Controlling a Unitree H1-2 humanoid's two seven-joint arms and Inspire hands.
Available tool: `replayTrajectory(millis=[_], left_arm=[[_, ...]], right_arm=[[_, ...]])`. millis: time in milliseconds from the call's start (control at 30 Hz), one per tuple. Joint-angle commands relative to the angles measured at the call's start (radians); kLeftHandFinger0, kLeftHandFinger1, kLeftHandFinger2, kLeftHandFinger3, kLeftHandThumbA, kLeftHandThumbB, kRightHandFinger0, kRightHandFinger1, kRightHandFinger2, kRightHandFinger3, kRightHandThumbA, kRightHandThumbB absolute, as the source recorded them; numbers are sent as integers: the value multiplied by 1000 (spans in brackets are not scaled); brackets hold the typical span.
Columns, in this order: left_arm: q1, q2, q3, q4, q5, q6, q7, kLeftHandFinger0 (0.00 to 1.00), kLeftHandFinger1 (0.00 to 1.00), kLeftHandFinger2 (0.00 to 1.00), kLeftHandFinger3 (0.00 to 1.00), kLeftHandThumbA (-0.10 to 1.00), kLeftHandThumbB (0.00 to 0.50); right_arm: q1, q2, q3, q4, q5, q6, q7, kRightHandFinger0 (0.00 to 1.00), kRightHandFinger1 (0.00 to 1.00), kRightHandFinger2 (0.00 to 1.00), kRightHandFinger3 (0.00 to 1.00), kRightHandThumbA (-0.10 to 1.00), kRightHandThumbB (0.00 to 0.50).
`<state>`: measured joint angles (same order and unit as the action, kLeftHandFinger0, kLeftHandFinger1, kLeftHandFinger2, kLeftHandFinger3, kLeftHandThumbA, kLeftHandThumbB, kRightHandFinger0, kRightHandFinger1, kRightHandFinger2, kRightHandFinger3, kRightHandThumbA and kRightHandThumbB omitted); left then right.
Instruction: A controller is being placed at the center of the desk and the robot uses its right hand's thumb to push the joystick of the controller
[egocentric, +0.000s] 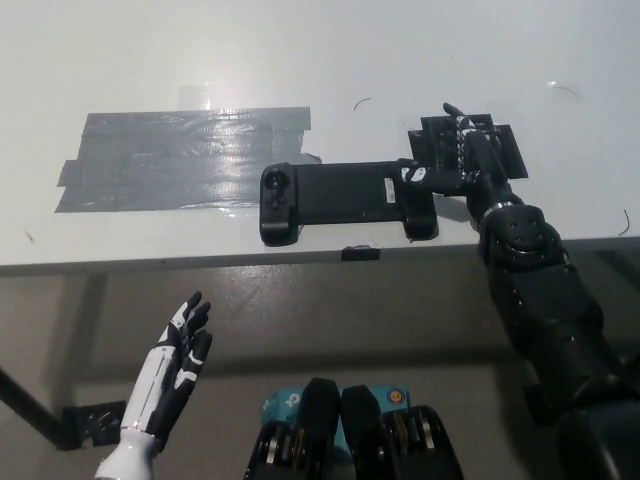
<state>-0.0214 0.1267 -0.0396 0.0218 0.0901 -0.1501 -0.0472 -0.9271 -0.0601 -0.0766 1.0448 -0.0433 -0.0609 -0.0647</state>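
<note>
A long black controller (345, 200) lies flat on the white desk (320, 60) near its front edge, with a round joystick (276, 182) on its left grip. My black right hand (462, 155) rests over the controller's right end, fingers spread and pointing away, thumb reaching left onto the right grip (412, 176). Whatever sits under the thumb tip is hidden. My white left hand (178, 350) hangs open below the desk edge at the lower left, holding nothing.
A wide patch of grey tape (185, 158) covers the desk left of the controller. A black taped patch (500, 150) lies under my right hand. A small black clip (361, 253) sits on the desk's front edge.
</note>
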Motion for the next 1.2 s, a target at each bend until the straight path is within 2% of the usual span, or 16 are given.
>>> replayTrajectory(millis=[0,67,333,400,433,467,500,533,567,600,800,1167], left_arm=[[-12,14,8,-32,-2,-25,-4,1000,1000,1000,1000,897,13],[-15,14,8,-27,-5,-31,-4,1000,1000,1000,1000,900,14],[-18,10,11,-29,-16,-27,-6,1000,1000,1000,1000,895,21],[-18,9,10,-28,-12,-30,-3,1000,1000,1000,1000,894,23],[-19,10,11,-25,-13,-32,-3,1000,1000,1000,1000,895,25],[-19,10,11,-24,-10,-33,-2,1000,1000,1000,1000,897,27],[-20,10,12,-20,-13,-36,-2,1000,1000,1000,1000,898,28],[-20,9,12,-20,-15,-34,-2,1000,1000,1000,1000,899,30],[-21,11,12,-19,-18,-33,-6,1000,1000,1000,1000,900,31],[-22,10,12,-18,-16,-33,-4,1000,1000,1000,1000,900,31],[-20,11,13,-32,-12,-19,-3,1000,1000,1000,1000,908,39],[-30,12,12,-31,-12,-24,-7,1000,1000,1000,1000,915,26]], right_arm=[[-30,-17,-8,30,20,-74,-12,1000,1000,1000,1000,1000,320],[-31,-18,-3,43,16,-79,-16,1000,1000,1000,1000,1000,322],[-32,-12,-2,70,15,-96,-23,1000,1000,1000,1000,1000,385],[-34,-12,-2,74,16,-100,-26,1000,1000,1000,1000,1000,337],[-37,-12,-3,76,16,-105,-36,1000,1000,1000,1000,1000,238],[-40,-11,-3,78,12,-108,-49,1000,1000,1000,1000,942,208],[-44,-10,-8,78,17,-111,-56,1000,1000,1000,1000,751,92],[-44,-11,-1,78,4,-115,-75,1000,1000,1000,1000,413,4],[-41,-11,-5,81,6,-143,-88,1000,1000,1000,1000,-47,0],[-38,-11,-4,87,3,-168,-100,1000,1000,1000,1000,-98,0],[-44,-14,-1,101,-13,-195,-169,1000,1000,1000,1000,-100,0],[-45,-22,1,76,-22,-228,-186,1000,1000,1000,1000,-100,0]])
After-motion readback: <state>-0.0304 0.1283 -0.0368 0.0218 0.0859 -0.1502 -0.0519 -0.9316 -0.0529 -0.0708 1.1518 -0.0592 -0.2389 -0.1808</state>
